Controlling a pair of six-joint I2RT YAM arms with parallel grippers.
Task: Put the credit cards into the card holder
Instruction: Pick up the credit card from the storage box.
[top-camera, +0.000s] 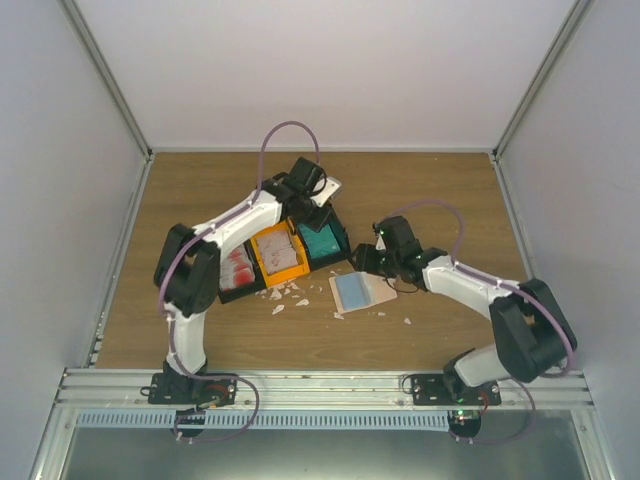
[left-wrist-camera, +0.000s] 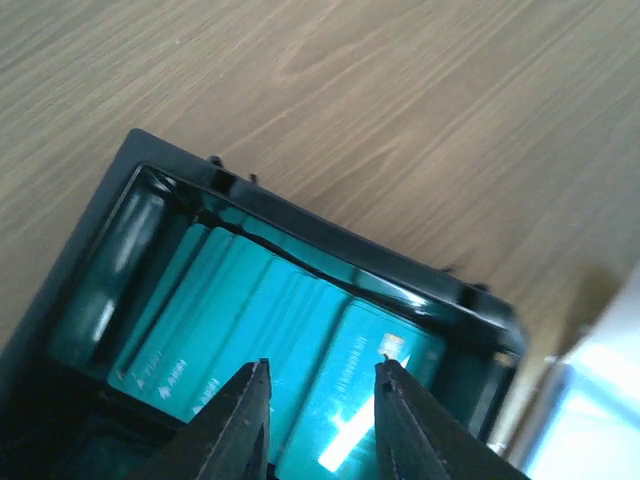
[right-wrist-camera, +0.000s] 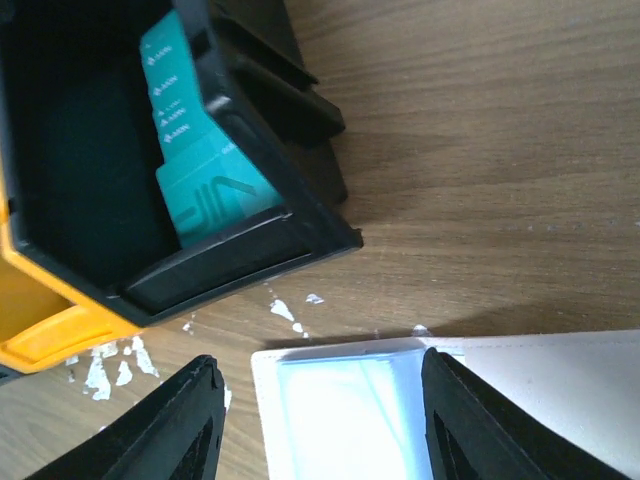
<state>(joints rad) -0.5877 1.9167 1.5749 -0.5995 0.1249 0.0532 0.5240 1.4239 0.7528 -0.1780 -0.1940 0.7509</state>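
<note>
Teal credit cards (left-wrist-camera: 300, 330) lie stacked in a black bin (left-wrist-camera: 330, 235). My left gripper (left-wrist-camera: 322, 375) hovers just above them, open, with nothing between its fingers. In the top view the left gripper (top-camera: 312, 212) is over that right-hand bin (top-camera: 324, 241). The card holder (top-camera: 362, 291) lies flat on the table in front of the bins, with a light blue card (top-camera: 352, 290) on it. My right gripper (top-camera: 366, 260) is at its far edge. In the right wrist view the right gripper (right-wrist-camera: 320, 375) stands half open above the holder (right-wrist-camera: 560, 390) and the card (right-wrist-camera: 350, 420).
Three joined bins sit mid-table: a black one with white-and-red cards (top-camera: 237, 268), an orange one (top-camera: 279, 252) and the black one with teal cards (right-wrist-camera: 200, 180). Small white scraps (top-camera: 285, 297) are scattered on the wood before them. Grey walls close in both sides.
</note>
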